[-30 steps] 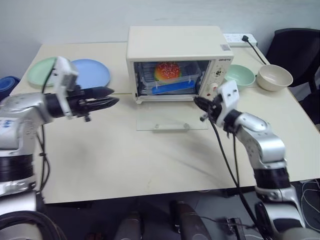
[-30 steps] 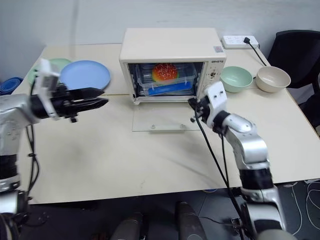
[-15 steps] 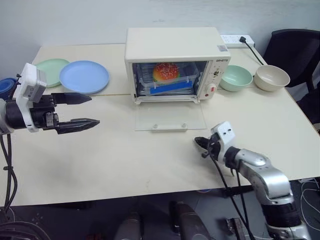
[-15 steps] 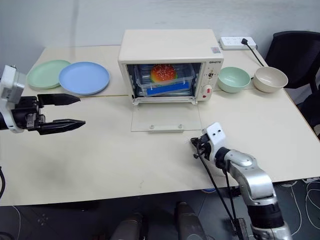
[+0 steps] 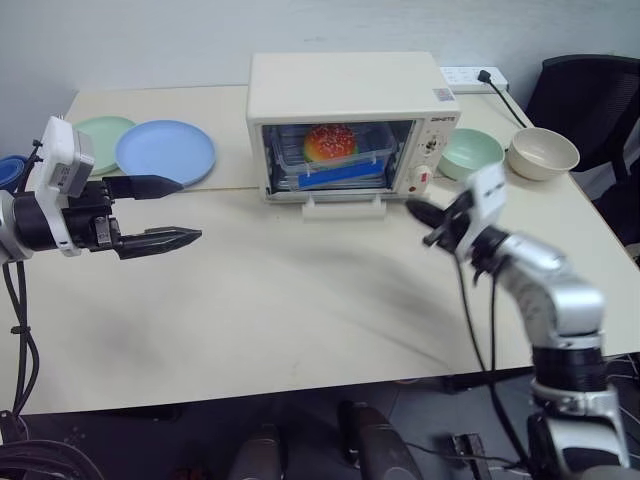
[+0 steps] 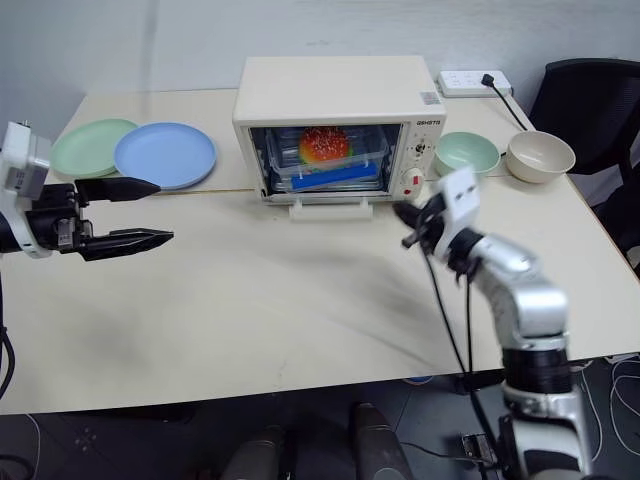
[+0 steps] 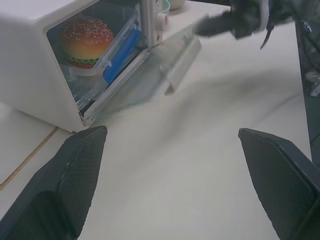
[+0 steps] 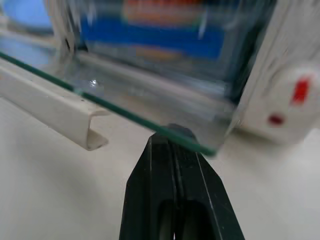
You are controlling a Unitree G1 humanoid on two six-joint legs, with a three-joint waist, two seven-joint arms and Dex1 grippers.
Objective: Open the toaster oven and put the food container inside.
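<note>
From the head cameras, the food container (image 5: 328,152) already sits inside the toaster oven (image 5: 350,122), its toy hamburger visible behind the front opening. The glass door (image 5: 343,203) hangs partly raised, neither flat on the table (image 5: 300,300) nor shut. The placing looks done; what seems left is closing the door, if that is wanted. The left gripper (image 5: 160,212) hovers well to the left of the oven, fingers spread wide and holding nothing. The right gripper (image 5: 420,213) sits just off the door's right corner, fingers together. A blue plate (image 5: 165,152), a green plate (image 5: 103,130) and two bowls (image 5: 510,152) stand beside the oven.

The left wrist view gives the door's angle plainly: the door slopes up from its hinge, white bar handle (image 7: 184,64) lifted off the table, and the container's blue clip (image 7: 121,54) shows inside.

The right wrist view adds the contact the head views cannot settle: the closed fingertips (image 8: 172,145) press under the glass edge near the corner, beside the oven's red button (image 8: 301,90), pushing rather than gripping.
</note>
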